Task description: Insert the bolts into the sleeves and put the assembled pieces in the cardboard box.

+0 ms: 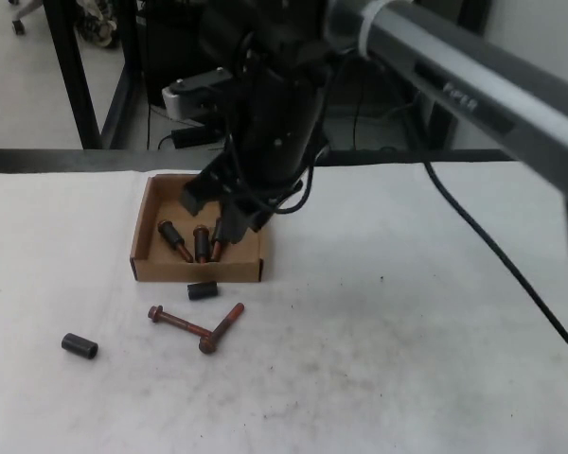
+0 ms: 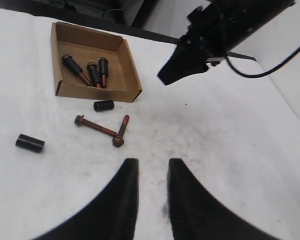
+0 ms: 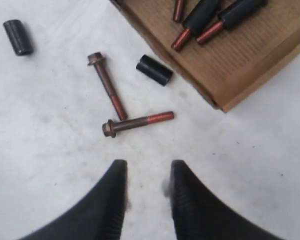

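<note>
Hanging released and empty over the table [image 3: 250, 180]: right claw [image 3: 146, 167], left claw [image 2: 150, 165]. Lying outside the box [image 3: 260, 50]: one bolt [image 3: 108, 85] seemingly touching the other bolt [image 3: 137, 121], near sleeve [image 3: 154, 70] just beside it, far sleeve [image 3: 18, 36] well apart. Risking nudging its neighbour askew while pinching either bolt.

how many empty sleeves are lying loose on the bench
2. The near sleeve lies just in front of the cardboard box. The far sleeve lies out to the left of the two loose bolts. None looks hidden.

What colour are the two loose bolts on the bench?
The bolts are coppery red, clearest in right wrist view.
</note>
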